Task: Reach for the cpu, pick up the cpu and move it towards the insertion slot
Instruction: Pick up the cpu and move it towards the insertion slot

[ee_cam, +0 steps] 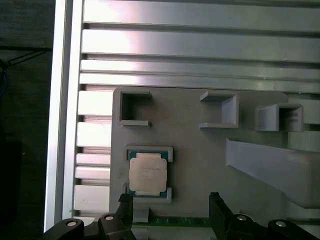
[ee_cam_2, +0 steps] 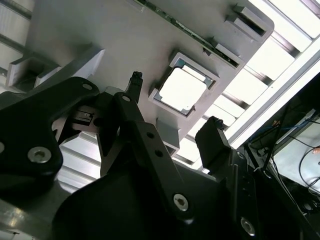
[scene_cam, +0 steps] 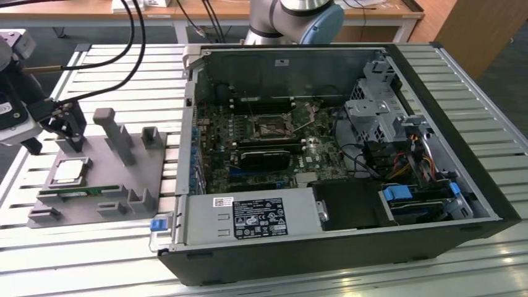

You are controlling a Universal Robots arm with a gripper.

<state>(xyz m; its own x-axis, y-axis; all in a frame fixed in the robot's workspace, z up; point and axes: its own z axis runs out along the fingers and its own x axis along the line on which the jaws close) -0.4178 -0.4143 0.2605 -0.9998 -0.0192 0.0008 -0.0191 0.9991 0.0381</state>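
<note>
Found cpu (ee_cam: 147, 173) seated in its recess on grey tray (ee_cam: 200, 150), untouched. Noted gripper (ee_cam: 170, 197) close above it, fingers (ee_cam: 125, 205) spread wide (nothing held). Located insertion slot (scene_cam: 271, 128) well apart, inside open computer case (scene_cam: 330, 260).

the small square cpu (ee_cam: 147, 173) shows a smooth, satin, silvery metal lid, set in a matt grey moulded plastic tray (ee_cam: 200, 150). the table (ee_cam: 200, 40) is ribbed aluminium slats with a bright, brushed sheen. the gripper (ee_cam: 171, 212) has matt black fingers (ee_cam: 218, 212). inside the dark sheet-metal computer case (scene_cam: 330, 253), the square black insertion slot (scene_cam: 270, 129) carries a shiny metal frame.
</note>
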